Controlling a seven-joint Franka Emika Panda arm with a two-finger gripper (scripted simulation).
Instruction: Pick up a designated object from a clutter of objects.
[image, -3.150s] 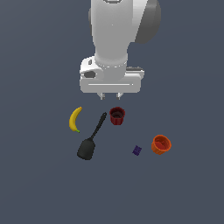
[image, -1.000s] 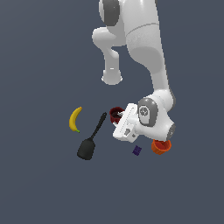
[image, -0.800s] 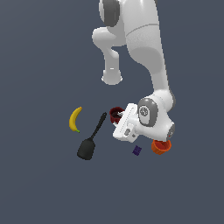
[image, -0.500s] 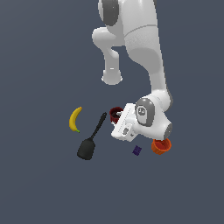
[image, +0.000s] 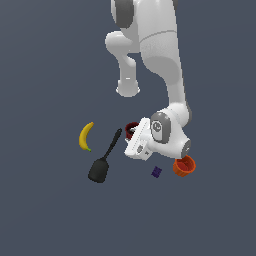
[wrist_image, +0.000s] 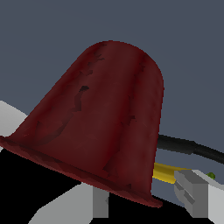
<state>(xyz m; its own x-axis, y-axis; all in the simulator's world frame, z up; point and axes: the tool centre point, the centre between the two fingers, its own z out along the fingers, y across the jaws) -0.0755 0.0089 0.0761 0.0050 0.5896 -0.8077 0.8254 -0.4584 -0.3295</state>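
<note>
White Panda arm (image: 160, 60) is bending down over the dark grey floor (image: 45, 220), wrist tilted so the hand is lying almost sideways at the clutter. Gripper (image: 133, 134) is sitting right at the maroon cup (image: 131, 127); in the exterior view only a bit of the cup's rim is showing past the hand. In the wrist view the maroon cup (wrist_image: 100, 127) is filling most of the picture, tipped, with a grey finger (wrist_image: 192, 194) beside its rim. Whether the jaws are clamping it or just bracketing it: cannot tell.

Black spatula (image: 104, 160) is lying just beside the hand, toward the exterior view's left, handle end near the cup. Yellow banana (image: 86, 136) is lying further that way. Orange cup (image: 183, 166) is sitting on the other side of the wrist, tiny purple block (image: 156, 172) near it.

Step looks like grasping the cup. Next move likely needs a confirmed squeeze, then a straight lift without clipping the spatula handle.
</note>
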